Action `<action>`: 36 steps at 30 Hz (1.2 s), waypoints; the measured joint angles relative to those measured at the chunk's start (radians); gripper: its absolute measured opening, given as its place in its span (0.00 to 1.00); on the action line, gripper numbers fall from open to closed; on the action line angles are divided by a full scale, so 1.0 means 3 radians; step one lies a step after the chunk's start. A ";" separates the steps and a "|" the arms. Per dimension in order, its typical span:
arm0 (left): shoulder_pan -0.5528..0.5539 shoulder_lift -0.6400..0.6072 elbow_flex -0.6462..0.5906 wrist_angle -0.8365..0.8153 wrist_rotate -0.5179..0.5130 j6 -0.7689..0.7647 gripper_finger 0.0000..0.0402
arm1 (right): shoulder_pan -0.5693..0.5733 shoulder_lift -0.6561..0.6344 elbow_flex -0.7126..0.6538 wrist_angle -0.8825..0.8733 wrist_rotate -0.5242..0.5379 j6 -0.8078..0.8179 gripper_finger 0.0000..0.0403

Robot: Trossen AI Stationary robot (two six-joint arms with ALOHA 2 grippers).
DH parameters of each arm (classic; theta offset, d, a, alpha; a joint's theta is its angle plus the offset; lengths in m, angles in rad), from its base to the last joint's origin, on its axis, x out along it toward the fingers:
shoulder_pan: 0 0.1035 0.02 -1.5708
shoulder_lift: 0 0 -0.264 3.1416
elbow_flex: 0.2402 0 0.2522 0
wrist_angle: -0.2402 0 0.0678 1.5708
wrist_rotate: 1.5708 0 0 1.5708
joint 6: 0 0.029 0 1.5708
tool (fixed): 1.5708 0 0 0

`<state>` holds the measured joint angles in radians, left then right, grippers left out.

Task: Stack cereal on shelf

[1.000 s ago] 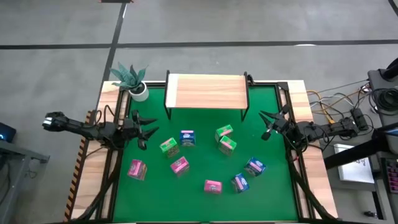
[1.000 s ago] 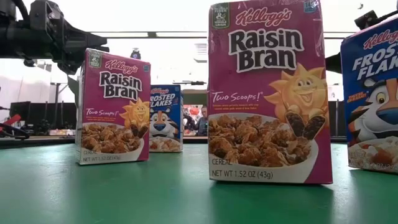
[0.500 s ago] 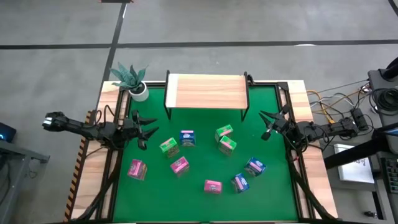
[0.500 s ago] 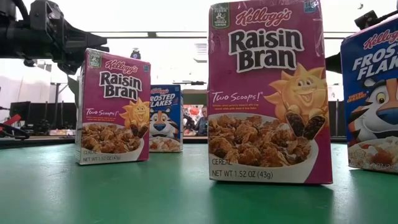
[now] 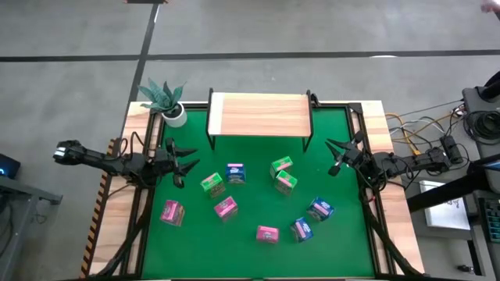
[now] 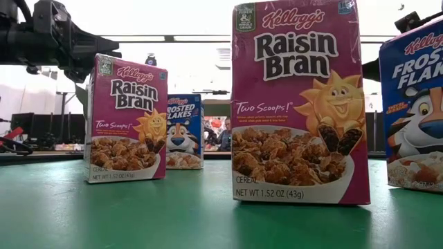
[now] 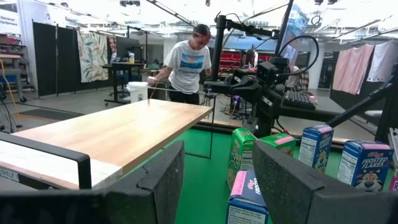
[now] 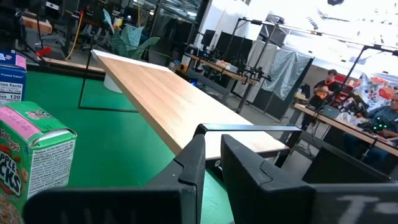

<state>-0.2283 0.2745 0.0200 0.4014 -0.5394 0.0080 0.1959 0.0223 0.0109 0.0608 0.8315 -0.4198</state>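
Note:
Nine small cereal boxes stand on their bases, scattered over the green table: green ones, blue ones, pink ones. The shelf, a light wood top on thin black legs, stands at the far edge with nothing on it. My left gripper hovers open at the table's left side, pointing toward the boxes. My right gripper hovers at the right side, beside the shelf's right end, its fingers a narrow gap apart.
A potted plant sits at the far left corner beside the shelf. Cables and equipment lie off the table's right edge. People show in the room beyond the table. Bare green surface lies between the shelf and the boxes.

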 joint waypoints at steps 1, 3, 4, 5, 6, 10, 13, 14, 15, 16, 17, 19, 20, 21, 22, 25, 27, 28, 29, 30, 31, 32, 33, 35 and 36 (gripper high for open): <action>0.0001 0.0000 0.0000 -0.0007 0.0001 0.0099 0.43 | 0.0000 0.0000 0.0001 0.0000 0.0001 0.0000 0.11; 0.0000 0.0000 0.0000 -0.0010 0.0001 0.0373 0.43 | 0.0000 0.0000 0.0000 0.0000 0.0000 0.0000 0.11; 0.0001 0.0000 0.0000 -0.0009 0.0001 0.0498 0.43 | -0.0001 0.0000 0.0000 0.0000 0.0001 0.0000 0.11; 0.0001 0.0000 0.0000 -0.0004 0.0000 0.0605 0.43 | 0.0000 0.0000 0.0000 0.0000 0.0001 0.0000 0.11; 0.0000 0.0000 0.0000 0.0018 0.0000 0.0696 0.43 | 0.0000 0.0000 0.0000 0.0000 0.0000 0.0000 0.11; 0.0001 0.0000 0.0000 0.0248 0.0001 0.0615 0.43 | 0.0000 0.0000 0.0000 0.0000 0.0000 0.0000 0.11; 0.0001 0.0000 0.0000 0.0466 0.0001 0.0285 0.43 | 0.0000 0.0000 0.0000 0.0000 0.0001 0.0000 0.11; 0.0000 0.0000 0.0000 0.0561 0.0001 0.0143 0.43 | -0.0001 0.0000 0.0000 0.0000 0.0001 0.0000 0.11; 0.0000 0.0000 0.0000 0.0680 0.0001 0.0037 0.43 | 0.0000 0.0000 0.0000 0.0000 0.0000 0.0000 0.11; 0.0001 0.0003 0.0000 0.0820 0.0001 -0.0035 0.43 | 0.0000 0.0000 0.0001 0.0000 0.0001 0.0000 0.11; 0.0001 0.0004 0.0000 0.0971 0.0001 -0.0100 0.43 | -0.0001 0.0000 0.0000 0.0000 0.0000 0.0000 0.11; -0.0002 0.0003 0.0001 0.1200 0.0003 -0.0352 0.43 | 0.0000 0.0000 0.0000 0.0000 0.0000 0.0000 0.11; -0.0003 0.0003 0.0001 0.1271 0.0007 -0.0544 0.43 | -0.0001 0.0000 0.0000 0.0000 0.0000 0.0000 0.11; -0.0003 0.0003 0.0001 0.1338 0.0007 -0.0753 0.43 | 0.0000 0.0000 0.0000 0.0000 0.0001 0.0000 0.11; -0.0002 0.0003 0.0001 0.1406 0.0005 -0.0906 0.43 | 0.0000 0.0000 0.0000 0.0000 0.0000 0.0000 0.11; 0.0006 0.0003 0.0001 0.1583 0.0004 -0.0962 0.43 | -0.0001 0.0000 0.0000 0.0000 0.0000 0.0000 0.11; 0.0006 0.0005 0.0001 0.1605 0.0010 -0.0933 0.43 | 0.0000 0.0000 0.0001 0.0000 0.0000 0.0000 0.11; 0.0006 0.0013 0.0001 0.1604 0.0012 -0.0933 0.43 | 0.0000 0.0000 0.0000 0.0000 0.0000 0.0000 0.11; 0.0006 0.0031 0.0001 0.1604 0.0018 -0.0933 0.43 | 0.0000 0.0000 0.0000 0.0000 0.0000 0.0000 0.11; 0.0006 0.0055 0.0001 0.1604 0.0021 -0.0932 0.43 | -0.0001 0.0000 0.0000 0.0000 0.0001 0.0000 0.11; 0.0006 0.0079 0.0001 0.1602 0.0021 -0.0928 0.43 | -0.0001 0.0000 0.0000 -0.0001 0.0000 0.0000 0.11; 0.0007 0.0109 0.0001 0.1603 0.0021 -0.0908 0.43 | 0.0000 0.0000 0.0000 0.0000 0.0000 0.0000 0.11; 0.0008 0.0142 0.0001 0.1604 0.0021 -0.0893 0.43 | -0.0001 0.0000 0.0000 0.0000 0.0001 -0.0010 0.11; 0.0008 0.0215 0.0001 0.1625 0.0020 -0.0892 0.43 | -0.0008 0.0000 0.0000 0.0012 0.0046 -0.0386 0.11; 0.0008 0.0254 0.0001 0.1640 0.0020 -0.0906 0.43 | -0.0011 0.0000 0.0001 0.0039 0.0096 -0.0740 0.11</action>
<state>-0.2260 0.3506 0.0204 0.8935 -0.5335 -0.2637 0.1927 0.0223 0.0111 0.0726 0.8602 -0.6417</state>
